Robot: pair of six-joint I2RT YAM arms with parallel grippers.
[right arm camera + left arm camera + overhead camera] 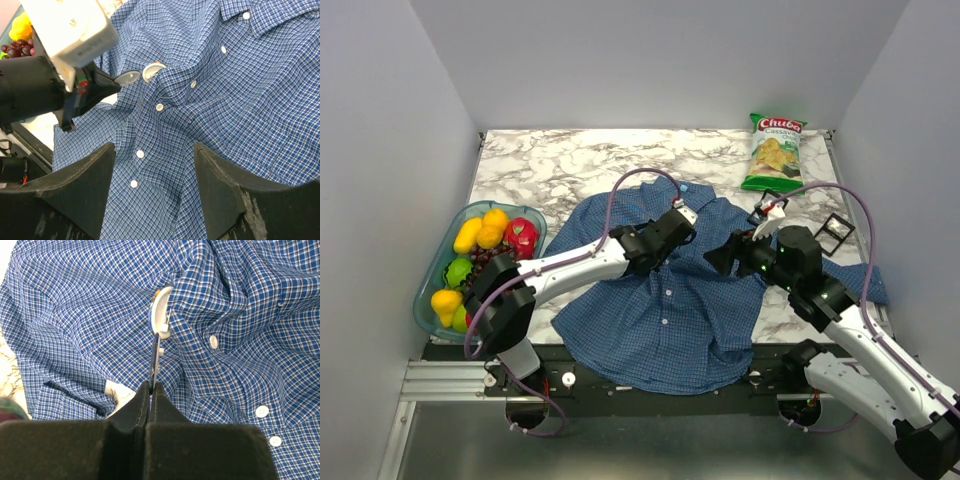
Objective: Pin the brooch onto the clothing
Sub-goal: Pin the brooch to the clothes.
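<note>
The clothing [660,320], a blue checked shirt with white buttons, lies spread across the near half of the table. My left gripper [150,385] is shut on the brooch [156,357], a thin disc seen edge-on just above the shirt's button placket. A white round piece [160,315] sits at the disc's far end, half tucked under a fold of the shirt [75,315]. In the right wrist view the disc [127,77] and the white piece [151,71] lie side by side against that fold. My right gripper [155,150] hovers open over the shirt front [240,90], holding nothing.
A clear bowl [425,290] of toy fruit stands at the left edge. A green chips bag [772,152] lies at the back right. Two small black square frames [835,228] rest right of the shirt. The marble tabletop [570,160] shows behind the collar.
</note>
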